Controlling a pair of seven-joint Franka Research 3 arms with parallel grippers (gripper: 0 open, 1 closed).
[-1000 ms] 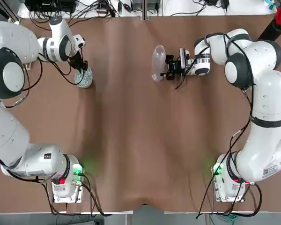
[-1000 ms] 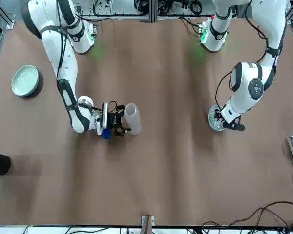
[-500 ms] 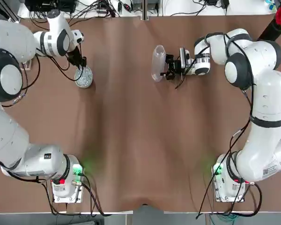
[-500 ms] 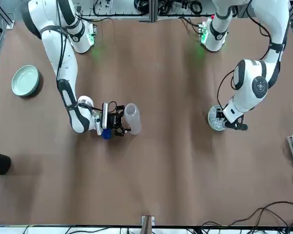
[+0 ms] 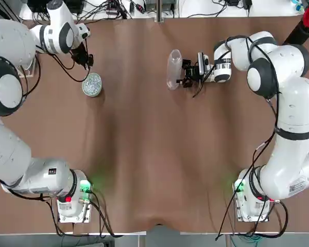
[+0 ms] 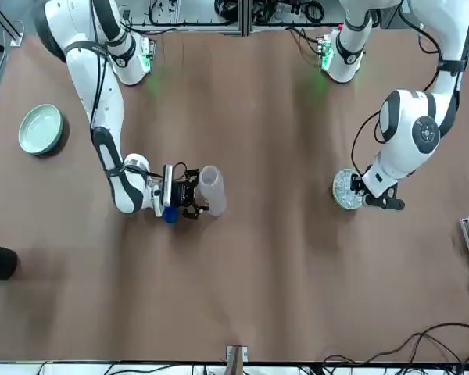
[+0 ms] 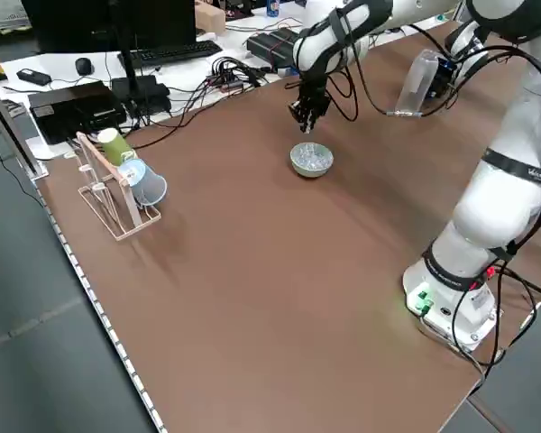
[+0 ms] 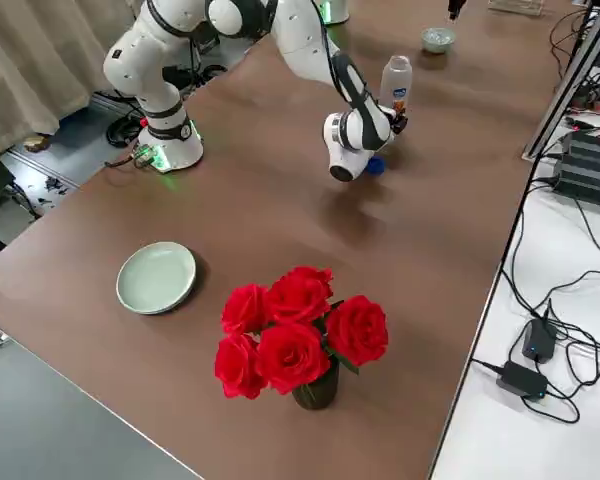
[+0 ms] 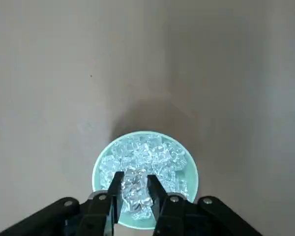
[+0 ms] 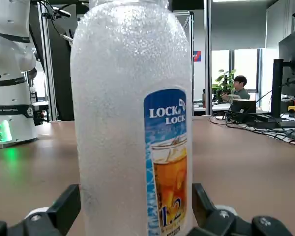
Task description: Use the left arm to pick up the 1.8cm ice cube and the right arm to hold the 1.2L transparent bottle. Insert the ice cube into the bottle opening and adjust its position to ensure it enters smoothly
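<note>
**While the right gripper (image 10: pixel 136 191) pinches the bottle, the left gripper (image 9: pixel 136 177) hangs by the ice.**

Label (image 10: pixel 168 160): reads "LOCK & LOCK" above an amber iced drink, with "1.2" low on it. Bottle (image 10: pixel 123 113) stands upright between the right jaws, which press its sides; its clear plastic looks frosted. Bottle opening: cut off in the right wrist view.

Left jaws: closed on a glassy ice cube (image 9: pixel 136 189), which shows between the tips. Beyond it lies a pale green bowl (image 9: pixel 192 172) of clear cubes; in the top view the gripper is above and just beside this bowl.

Surface: brown covering (image 5: pixel 144 154), softly creased. A blue cap (image 8: pixel 376 166) lies below the right arm. A pale green plate (image 8: pixel 156 278) rests near red roses (image 8: pixel 292 350) in a dark vase (image 8: pixel 318 388). Pale beige rack (image 7: pixel 117 203) holds a green cup (image 7: pixel 114 144) and a light blue cup (image 7: pixel 144 183).

Room: monitor (image 7: pixel 117 23), keyboard (image 7: pixel 176 54) and tangled cables (image 7: pixel 225 77) on a white bench. A seated person (image 10: pixel 240 89) near a leafy plant (image 10: pixel 224 82); beige curtain (image 8: pixel 40 70) behind the right arm's base.
</note>
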